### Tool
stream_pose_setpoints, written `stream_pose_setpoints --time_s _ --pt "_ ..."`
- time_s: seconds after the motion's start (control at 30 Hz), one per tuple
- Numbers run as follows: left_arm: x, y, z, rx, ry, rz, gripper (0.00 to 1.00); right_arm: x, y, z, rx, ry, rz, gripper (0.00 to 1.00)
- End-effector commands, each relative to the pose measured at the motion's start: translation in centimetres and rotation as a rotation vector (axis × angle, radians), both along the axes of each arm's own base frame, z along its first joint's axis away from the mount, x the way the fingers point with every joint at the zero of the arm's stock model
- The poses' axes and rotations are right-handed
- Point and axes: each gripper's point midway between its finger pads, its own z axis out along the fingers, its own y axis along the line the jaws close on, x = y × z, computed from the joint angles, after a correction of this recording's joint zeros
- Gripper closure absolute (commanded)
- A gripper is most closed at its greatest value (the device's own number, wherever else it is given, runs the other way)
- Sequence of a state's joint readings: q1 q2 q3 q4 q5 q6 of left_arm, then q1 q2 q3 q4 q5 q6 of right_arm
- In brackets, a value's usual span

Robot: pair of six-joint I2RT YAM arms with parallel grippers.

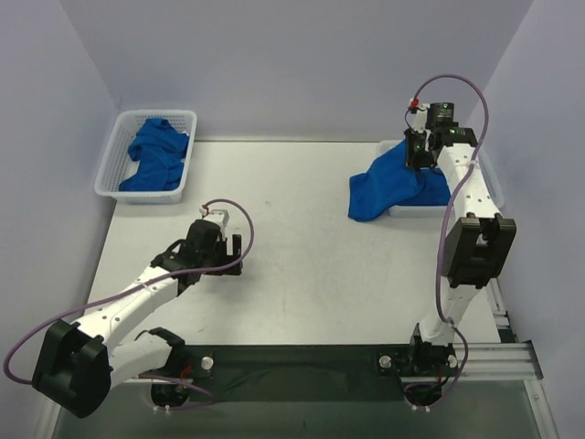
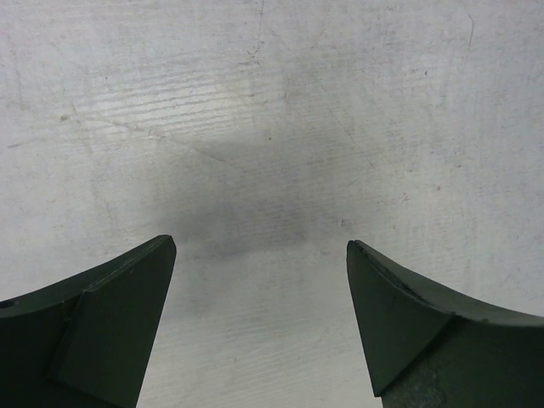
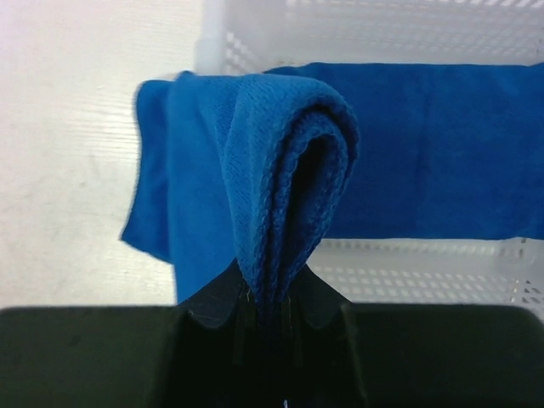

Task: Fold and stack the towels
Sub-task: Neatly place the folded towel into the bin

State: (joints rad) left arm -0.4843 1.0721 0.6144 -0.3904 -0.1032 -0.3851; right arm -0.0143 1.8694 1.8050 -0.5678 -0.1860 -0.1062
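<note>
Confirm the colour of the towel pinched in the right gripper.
Royal blue, the towel in the right gripper; the right wrist view shows it best.

arms (image 1: 128,306): wht links, blk joints | cables (image 1: 452,78): purple loops | fingers (image 2: 102,331): dk, tapered

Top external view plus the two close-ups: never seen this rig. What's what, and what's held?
The machine is two robot arms, a left arm and a right arm, bolted at the near edge of a table. The wide picture looks down from above and behind them. Each close-up comes from a camera on one wrist, looking along its own fingers. The left gripper stands open over bare table and holds nothing. The right gripper is shut on a blue towel, which hangs out over the rim of the right basket. Crumpled blue cloth lies in the left basket at the far left corner.
</note>
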Motion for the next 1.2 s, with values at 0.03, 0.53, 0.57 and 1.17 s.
stream_pose_setpoints --time_s 0.03,0.53,0.57,1.17 --pt "1.3 -0.9 0.8 -0.016 -0.024 -0.011 0.07 1.0 -4.3 -0.2 -0.052 0.008 -0.049 1.00" --pt "1.1 -0.8 -1.2 0.006 0.035 -0.005 0.08 4.6 -8.4 -1.8 0.000 -0.047 -0.135 1.00" --pt "1.2 -0.8 -1.2 0.007 0.033 -0.003 0.09 4.6 -8.9 -1.9 -0.001 -0.049 -0.153 1.00" --pt "1.0 -0.6 -1.3 0.017 0.039 0.001 0.09 6.3 -11.9 -3.6 0.009 -0.078 -0.275 1.00"
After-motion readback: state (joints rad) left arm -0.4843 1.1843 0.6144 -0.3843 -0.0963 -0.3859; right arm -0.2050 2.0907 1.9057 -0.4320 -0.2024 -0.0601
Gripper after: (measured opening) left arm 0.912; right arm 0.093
